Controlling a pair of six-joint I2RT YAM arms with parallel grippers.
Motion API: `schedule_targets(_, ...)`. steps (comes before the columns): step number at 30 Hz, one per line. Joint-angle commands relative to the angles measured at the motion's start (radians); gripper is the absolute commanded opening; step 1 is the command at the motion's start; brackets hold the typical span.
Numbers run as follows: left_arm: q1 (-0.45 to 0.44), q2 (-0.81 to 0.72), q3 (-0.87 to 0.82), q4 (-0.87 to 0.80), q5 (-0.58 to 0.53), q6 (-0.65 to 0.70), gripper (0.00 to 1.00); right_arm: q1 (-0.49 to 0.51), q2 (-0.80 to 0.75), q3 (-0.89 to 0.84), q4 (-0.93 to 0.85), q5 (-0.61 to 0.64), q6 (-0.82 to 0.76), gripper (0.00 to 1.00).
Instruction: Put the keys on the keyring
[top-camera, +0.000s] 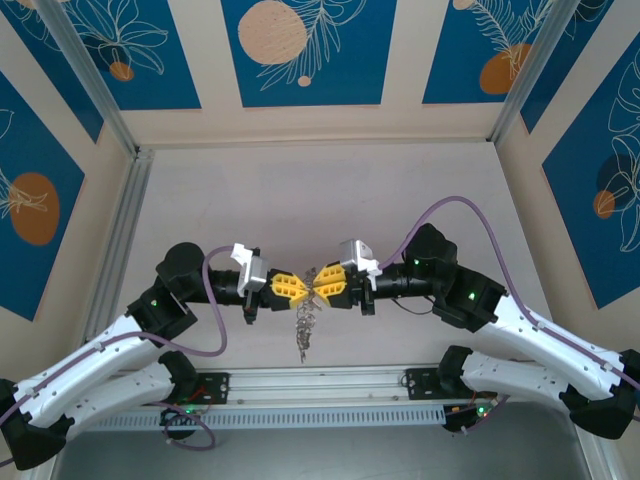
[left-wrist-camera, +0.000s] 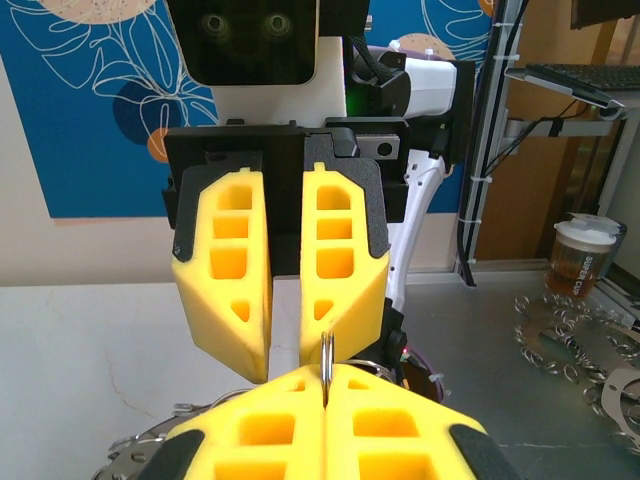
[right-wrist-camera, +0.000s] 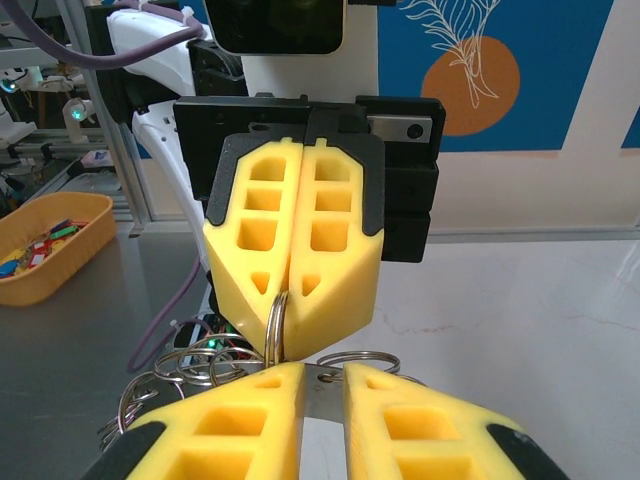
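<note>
Both arms meet tip to tip low in the top view, just behind the near-edge rail (top-camera: 320, 385). I see the left end effector (top-camera: 302, 290) fully closed, clamping one thin loop of the keyring (top-camera: 306, 322) edge-on at its fingertips. The rest of the bunch trails toward that rail. The right end effector (top-camera: 321, 287) faces it with its jaws a narrow gap apart and its tips right at the same bunch. A wire loop lies across its tips in the right wrist view, and I cannot tell whether it pinches anything. Room is tight at the near edge, with the rail close to the trailing rings. Wide open desk (top-camera: 320, 190) runs behind, up to the back wall. The left elbow sits near the left side rail (top-camera: 115, 250). An orange tray (right-wrist-camera: 60, 280) with coloured tags (right-wrist-camera: 40, 245) sits on a steel surface off to one side. Loose rings (left-wrist-camera: 560, 330) lie on steel too.
</note>
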Motion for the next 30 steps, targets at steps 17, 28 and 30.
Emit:
schedule_targets(17,0.019,-0.021,0.016,0.03,-0.031,0.011,0.0,0.006,-0.031,-0.023,0.03,-0.026,0.017,0.29)
schedule_targets(28,0.019,-0.016,0.021,0.033,-0.02,0.012,0.0,0.006,0.051,0.018,0.033,-0.015,0.014,0.21)
schedule_targets(30,0.019,-0.02,0.021,0.032,-0.023,0.011,0.0,0.004,0.059,0.02,0.027,-0.013,0.01,0.14)
